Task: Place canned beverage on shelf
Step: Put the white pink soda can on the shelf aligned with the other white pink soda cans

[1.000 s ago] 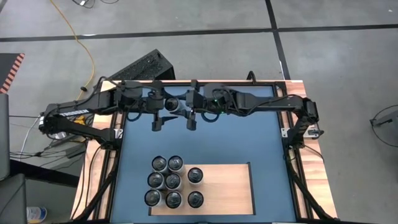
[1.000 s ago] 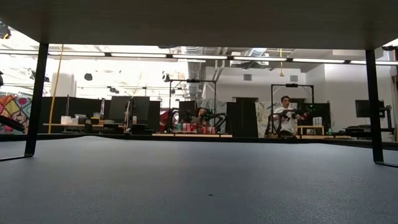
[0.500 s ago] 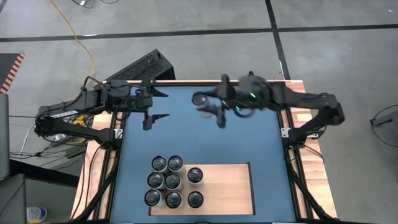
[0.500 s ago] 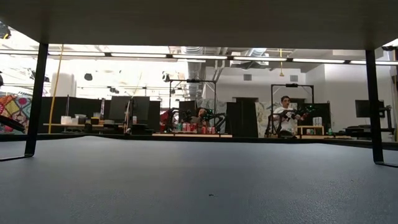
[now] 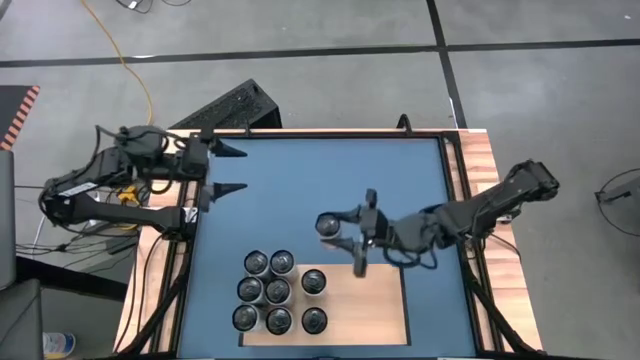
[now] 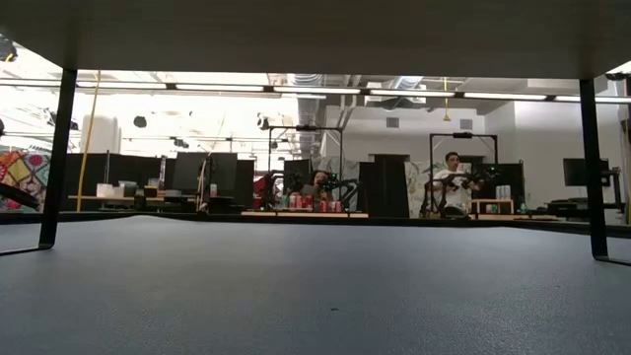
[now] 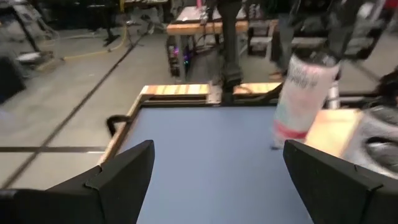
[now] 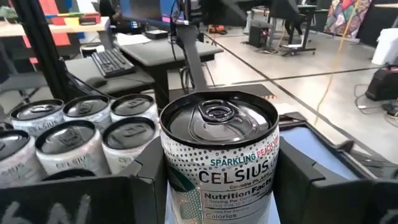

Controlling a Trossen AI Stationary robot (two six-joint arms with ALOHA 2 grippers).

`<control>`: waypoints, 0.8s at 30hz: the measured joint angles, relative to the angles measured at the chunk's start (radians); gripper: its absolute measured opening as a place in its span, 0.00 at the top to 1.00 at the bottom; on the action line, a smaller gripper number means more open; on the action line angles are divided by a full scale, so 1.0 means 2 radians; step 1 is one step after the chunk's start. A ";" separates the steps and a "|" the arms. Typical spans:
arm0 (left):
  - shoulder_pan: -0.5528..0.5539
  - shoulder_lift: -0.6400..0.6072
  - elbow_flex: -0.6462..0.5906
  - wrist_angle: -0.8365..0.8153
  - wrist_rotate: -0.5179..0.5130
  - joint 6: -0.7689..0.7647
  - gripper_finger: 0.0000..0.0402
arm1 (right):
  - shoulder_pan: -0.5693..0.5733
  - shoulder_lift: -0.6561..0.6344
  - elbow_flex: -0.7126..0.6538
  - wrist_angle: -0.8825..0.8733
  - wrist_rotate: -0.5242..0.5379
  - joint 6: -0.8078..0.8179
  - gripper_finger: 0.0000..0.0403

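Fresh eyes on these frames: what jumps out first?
The right pincer holds a can over the blue table, just beyond the wooden shelf. Seven cans already stand clustered on the shelf's left end. The left pincer hangs open and empty at the table's far-left corner.

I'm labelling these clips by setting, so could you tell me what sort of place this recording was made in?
Most likely a robotics lab or open workshop. Across the room stands another arm rig at a bench, a person sits at a further station, and desks carry monitors under strip lights. A keyboard lies on a nearby desk.
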 joint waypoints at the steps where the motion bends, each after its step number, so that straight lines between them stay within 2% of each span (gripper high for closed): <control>1: 0.000 -0.004 0.000 -0.001 0.006 -0.009 0.15 | 0.004 0.009 0.003 0.011 0.000 -0.003 0.53; 6: -0.001 -0.019 0.000 -0.003 0.026 -0.026 0.15 | 0.024 0.027 0.006 0.050 0.000 -0.028 0.53; 13: -0.010 -0.028 0.000 0.003 0.026 -0.036 0.15 | 0.043 0.027 -0.040 0.125 0.001 -0.006 0.53; 21: -0.019 -0.027 0.000 0.003 0.026 -0.035 0.15 | 0.034 0.034 -0.056 0.127 -0.002 0.017 0.53; 24: -0.019 -0.027 0.000 0.003 0.026 -0.034 0.15 | 0.029 0.035 -0.058 0.121 -0.018 0.018 0.53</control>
